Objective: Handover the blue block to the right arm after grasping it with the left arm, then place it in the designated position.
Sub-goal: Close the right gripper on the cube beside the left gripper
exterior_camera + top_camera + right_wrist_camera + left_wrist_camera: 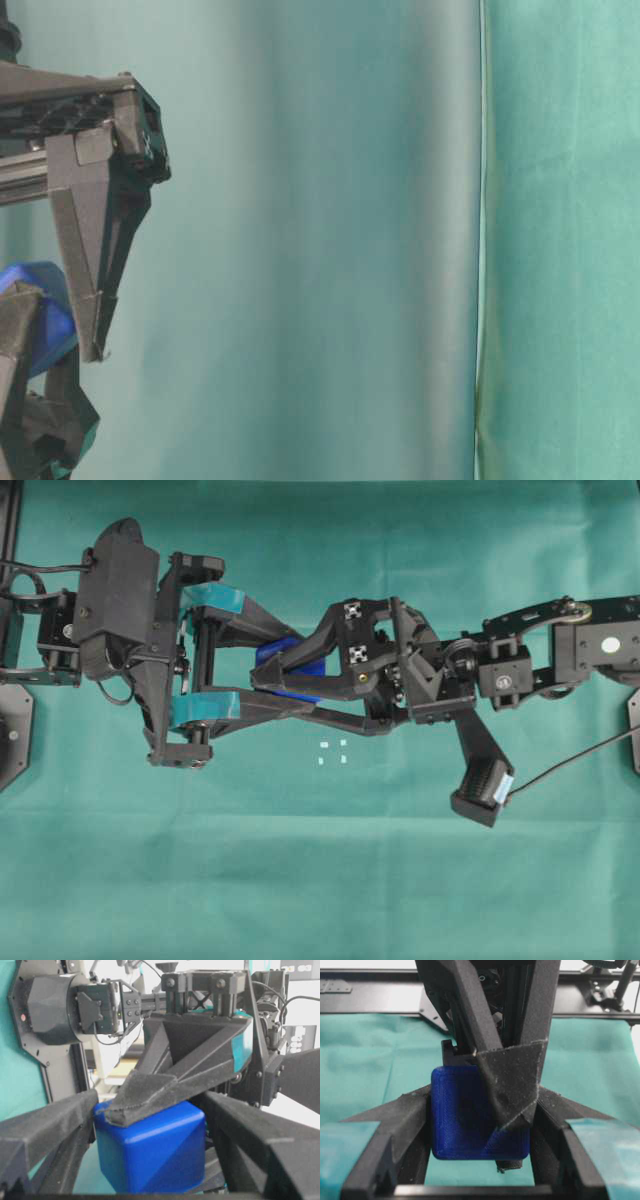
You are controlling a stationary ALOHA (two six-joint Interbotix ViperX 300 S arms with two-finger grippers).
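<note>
One blue block point(285, 658) is in play, held above the green cloth point(320, 880) near the centre of the overhead view, where the two arms meet. The left arm point(120, 590) reaches in from nine o'clock and the right arm point(560, 645) from three o'clock. The left gripper point(300, 670), with one band of teal tape point(205, 708) on each of its two fingers, is partly closed and clamps the block between its tips; the left wrist view shows the cube point(470, 1120) wedged between both fingers. The right gripper point(270, 675), plain black, has its jaws spread wide, one finger on each side of the block; in the right wrist view the cube point(155, 1155) sits between the two black fingers, and whether they press on its sides I cannot tell. The designated position point(331, 752), four white dots in a small square, lies on the cloth at about five o'clock from the block, near it and uncovered. The table-level view catches one corner of the block point(45, 310) at its left edge, beside a pointed black finger point(95, 260).
</note>
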